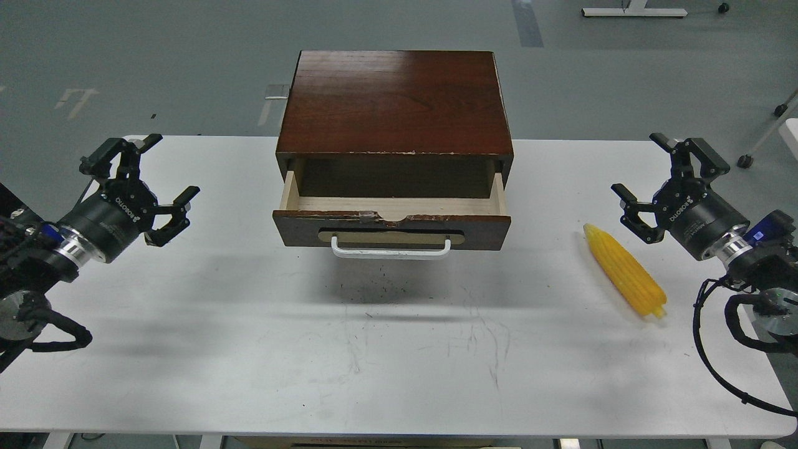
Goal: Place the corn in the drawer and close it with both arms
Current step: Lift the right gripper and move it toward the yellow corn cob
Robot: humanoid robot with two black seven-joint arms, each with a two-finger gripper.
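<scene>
Setting: a robotics lab or test room. Indicators follow, each located relative to the table [399,349].

- The table is plain white, scuffed and scratched, and bears only a small wooden cabinet [396,103] and a toy corn [625,271].
- Two black robot arms enter over its left and right ends; the left pincer [148,187] and right pincer [662,187] are lettered "ROBOTIQ", with loose cables alongside.
- Behind the table lies bare grey floor [156,56] with tape marks.
- Beyond the far right corner stand castor feet of wheeled equipment [745,161].
</scene>
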